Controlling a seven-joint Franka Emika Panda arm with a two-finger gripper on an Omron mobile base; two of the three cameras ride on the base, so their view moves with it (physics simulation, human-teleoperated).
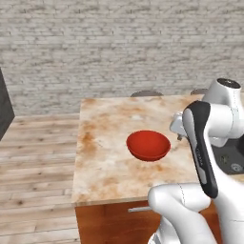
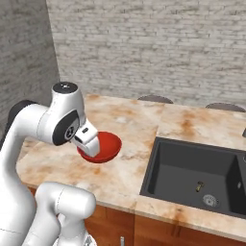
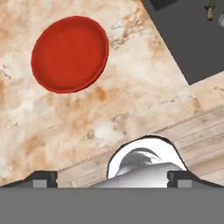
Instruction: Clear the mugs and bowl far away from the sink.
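Note:
A wide glossy red bowl (image 1: 148,144) sits on the marble counter (image 1: 105,157), left of the dark grey sink (image 2: 192,175). In the hand view the bowl (image 3: 70,53) lies at the upper left and a corner of the sink (image 3: 183,39) at the upper right. My gripper (image 3: 113,178) hangs well above the counter's front edge and looks down. It is open, its two fingertips far apart with nothing between them. In the right base view my white hand (image 2: 89,141) partly covers the bowl (image 2: 108,146). The mugs are out of view.
Round stool tops (image 2: 153,99) (image 2: 225,106) stand behind the counter's far edge. Wooden floor (image 1: 33,157) lies left of the counter, with a grey brick wall behind. A drawer handle (image 1: 138,208) sticks out below the counter's front edge.

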